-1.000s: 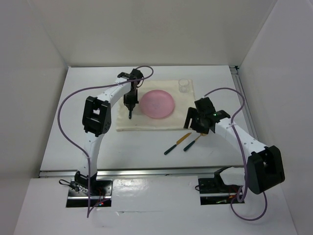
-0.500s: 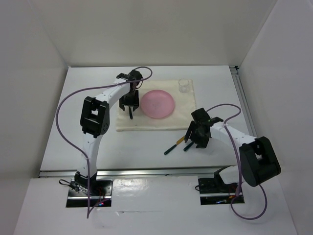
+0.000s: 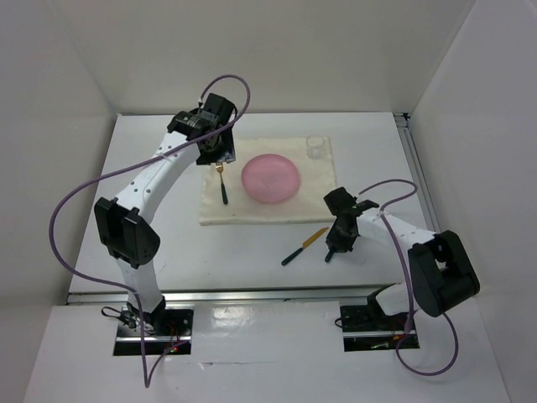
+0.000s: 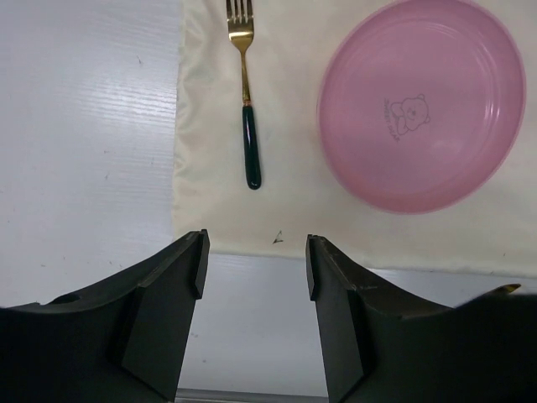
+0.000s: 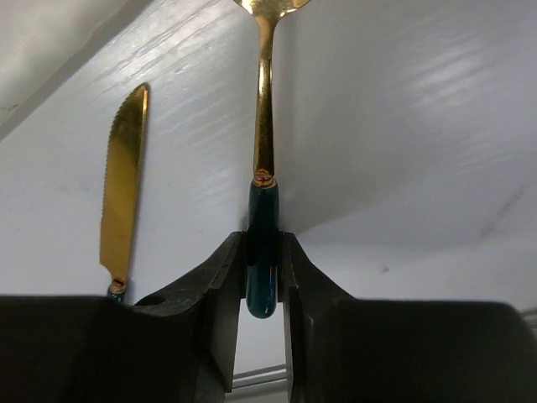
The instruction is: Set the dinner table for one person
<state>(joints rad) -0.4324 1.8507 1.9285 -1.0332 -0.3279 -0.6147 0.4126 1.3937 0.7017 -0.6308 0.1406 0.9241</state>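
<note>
Cream cloth (image 3: 260,210) is lying on the glossy white table (image 3: 143,243), toward its far side, and I am taking it as my reference. A pink plate (image 4: 424,101) is sitting on the cloth, about at its middle. A fork (image 4: 248,126) is lying on the cloth's left part, beside the plate but not touching it, with its tines pointing toward the cloth's far edge. A clear glass (image 3: 315,147) is standing at the cloth's far right corner.

My left gripper (image 4: 254,248) is hovering above the cloth's left part, its jaws standing apart with nothing between them.

Off the cloth, just past its near right corner, a gold-bladed knife (image 3: 304,246) is lying on the bare table. My right gripper (image 5: 262,281) is sitting to the right of that knife, also off the cloth. Its jaws are clamping the dark green handle of a spoon (image 5: 263,109), whose gold stem is reaching out ahead of the fingers, alongside the knife. I cannot tell whether the spoon is touching the table.
</note>
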